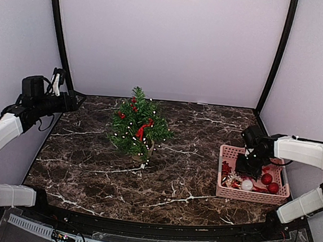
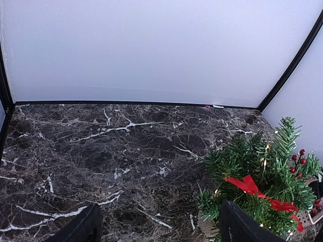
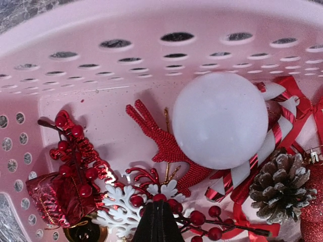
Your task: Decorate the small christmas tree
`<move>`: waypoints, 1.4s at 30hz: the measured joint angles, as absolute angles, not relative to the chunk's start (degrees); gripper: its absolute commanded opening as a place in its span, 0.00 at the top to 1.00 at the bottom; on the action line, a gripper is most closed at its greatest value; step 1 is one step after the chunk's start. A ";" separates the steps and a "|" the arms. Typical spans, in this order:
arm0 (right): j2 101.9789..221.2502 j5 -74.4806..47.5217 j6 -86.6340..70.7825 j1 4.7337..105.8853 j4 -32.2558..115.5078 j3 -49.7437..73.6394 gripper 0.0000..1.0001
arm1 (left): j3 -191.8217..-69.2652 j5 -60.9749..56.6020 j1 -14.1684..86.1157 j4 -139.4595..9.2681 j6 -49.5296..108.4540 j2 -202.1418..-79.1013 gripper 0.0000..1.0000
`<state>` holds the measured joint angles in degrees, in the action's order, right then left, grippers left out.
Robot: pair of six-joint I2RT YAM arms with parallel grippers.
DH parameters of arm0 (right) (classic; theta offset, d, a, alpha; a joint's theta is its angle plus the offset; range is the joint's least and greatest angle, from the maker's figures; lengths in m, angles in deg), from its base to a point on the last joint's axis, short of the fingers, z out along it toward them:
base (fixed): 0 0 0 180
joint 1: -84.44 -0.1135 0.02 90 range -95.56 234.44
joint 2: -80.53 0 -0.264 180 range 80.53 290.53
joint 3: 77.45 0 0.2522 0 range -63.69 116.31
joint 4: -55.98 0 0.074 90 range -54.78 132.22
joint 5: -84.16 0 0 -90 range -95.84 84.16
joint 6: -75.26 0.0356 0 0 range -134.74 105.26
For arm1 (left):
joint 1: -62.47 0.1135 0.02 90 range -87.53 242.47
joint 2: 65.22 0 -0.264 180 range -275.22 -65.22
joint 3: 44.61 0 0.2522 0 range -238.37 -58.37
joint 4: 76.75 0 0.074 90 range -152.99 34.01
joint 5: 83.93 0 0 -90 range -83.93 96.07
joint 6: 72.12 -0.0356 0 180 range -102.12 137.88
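Observation:
The small christmas tree [image 1: 138, 127] stands mid-table, carrying a red ribbon, red berries and small lights; its left side shows in the left wrist view [image 2: 262, 176]. My left gripper [image 1: 70, 99] hovers open at the far left, well away from the tree, with nothing between its fingers [image 2: 159, 229]. My right gripper [image 1: 249, 165] reaches down into the pink basket [image 1: 220, 171]. Its jaws are shut [image 3: 158, 204], their tips pressed into a red berry sprig [image 3: 202, 217] lying over a white snowflake [image 3: 116, 212]. Whether the sprig is pinched I cannot tell.
The basket [image 3: 151, 65] also holds a white ball [image 3: 219, 126], a red beaded reindeer [image 3: 166, 143], a striped candy cane [image 3: 275, 136], a frosted pine cone [image 3: 280, 186], another berry sprig [image 3: 75, 151] and red balls [image 1: 267, 179]. White walls enclose the dark marble table [image 1: 89, 165].

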<state>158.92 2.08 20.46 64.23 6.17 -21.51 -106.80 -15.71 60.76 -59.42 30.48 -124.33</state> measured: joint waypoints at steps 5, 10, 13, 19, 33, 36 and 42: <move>152.91 3.11 20.44 64.23 5.49 -21.25 1.00 | -106.65 -15.29 60.76 -59.42 30.44 -124.11 0.18; 146.49 3.24 20.44 64.23 4.77 -19.00 1.00 | -106.60 -15.20 60.76 -59.42 30.44 -124.09 0.18; 144.35 3.09 20.37 64.23 4.92 -18.34 0.92 | -106.54 -15.20 60.76 -59.42 30.44 -124.07 0.18; 146.36 5.06 20.22 64.23 4.09 -18.67 0.68 | -106.21 -15.25 60.76 -59.40 30.44 -124.00 0.18; 152.67 7.53 24.74 64.27 2.63 -22.45 0.75 | -106.21 -15.42 60.76 -59.42 30.46 -124.00 0.18; 152.78 7.51 25.25 64.34 2.74 -22.87 0.76 | -106.21 -15.55 60.76 -59.42 30.48 -124.00 0.18; 154.20 7.53 25.92 64.36 3.31 -23.33 0.76 | -106.21 -15.60 60.76 -59.42 30.48 -124.00 0.18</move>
<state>154.20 7.53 25.92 64.36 3.31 -23.33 -106.21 -15.60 60.76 -59.42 30.48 -124.00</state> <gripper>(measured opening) 0.243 0.818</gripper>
